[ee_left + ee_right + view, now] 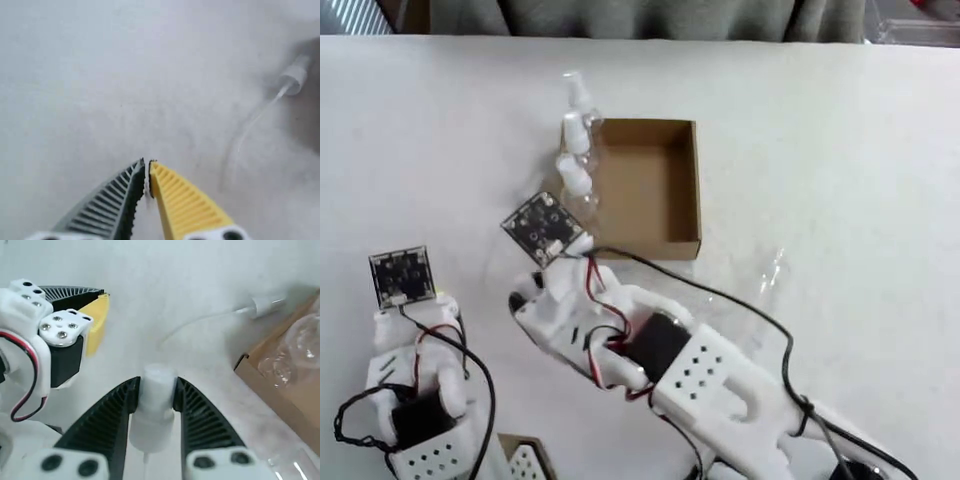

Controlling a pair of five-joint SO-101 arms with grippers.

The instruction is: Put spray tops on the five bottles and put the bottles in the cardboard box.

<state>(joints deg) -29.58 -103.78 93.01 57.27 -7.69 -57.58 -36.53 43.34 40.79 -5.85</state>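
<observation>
My right gripper (156, 390) is shut on a white spray top (156, 400), just above the table. In the high view that arm (620, 330) sits in front of the cardboard box (650, 185). Clear bottles with spray tops (576, 130) stand at the box's left side; in the right wrist view clear bottles (300, 345) lie inside the box wall (265, 382). A loose spray top (265, 305) with its tube lies on the table, also seen as the spray top (294, 80) from the left wrist. My left gripper (147, 172) is shut on nothing, at the table's front left.
A clear bottle (765, 280) without a top lies on the table right of the box. The left arm's yellow finger (97, 322) is close beside my right gripper. White table stretches open at the far left and far right.
</observation>
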